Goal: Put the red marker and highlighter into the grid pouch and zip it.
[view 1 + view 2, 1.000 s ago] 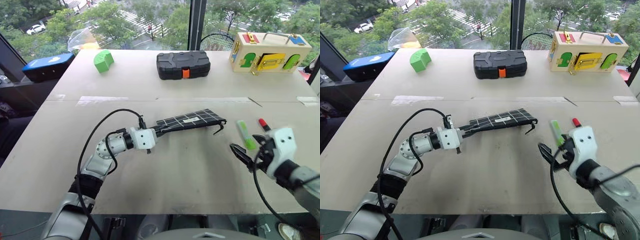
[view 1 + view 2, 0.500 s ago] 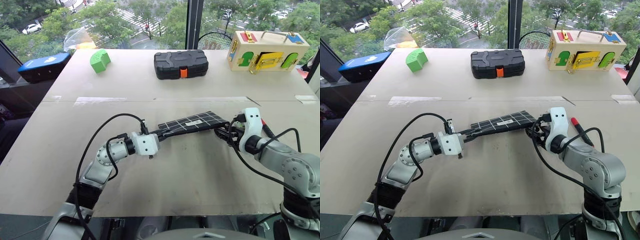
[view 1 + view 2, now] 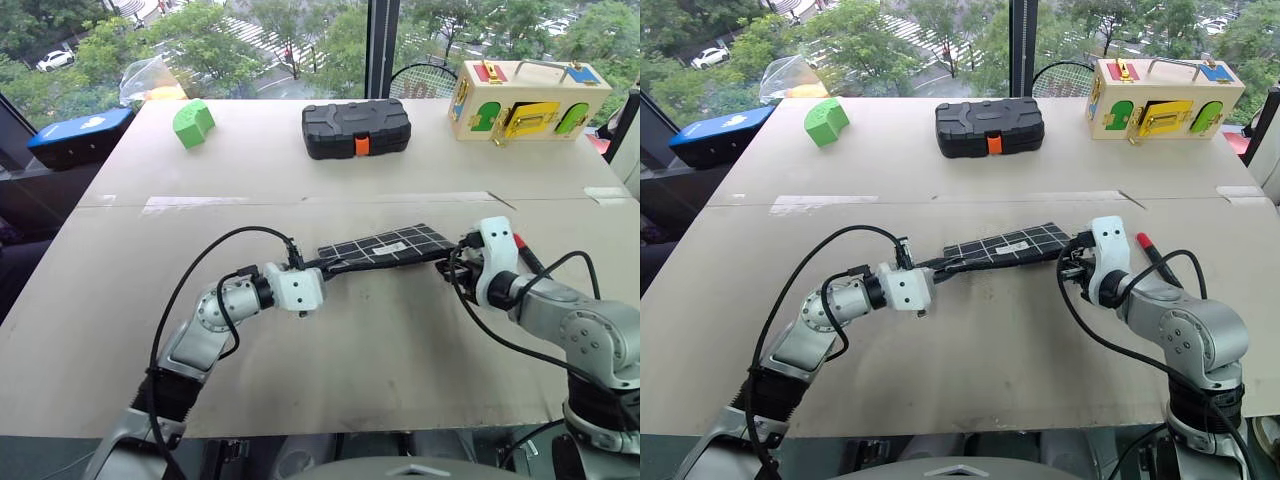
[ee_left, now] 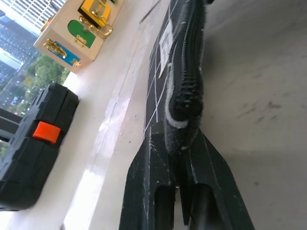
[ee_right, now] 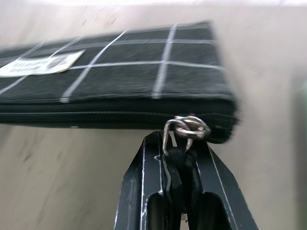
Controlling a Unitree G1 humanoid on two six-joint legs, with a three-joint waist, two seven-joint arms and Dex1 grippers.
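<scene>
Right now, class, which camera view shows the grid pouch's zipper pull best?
The right wrist view: the zipper pull hangs at the grid pouch corner, pinched in the right gripper. The head views show that gripper covering it; the left wrist view shows just the zipper line.

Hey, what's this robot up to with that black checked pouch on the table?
The robot holds the grid pouch between both arms, just above the table. The left tool is shut on one end of the pouch, and the right tool is shut on the zipper pull at the other end. The zipper looks closed along its length. The red marker lies on the table beside the right arm, so it is not in the pouch yet.
</scene>
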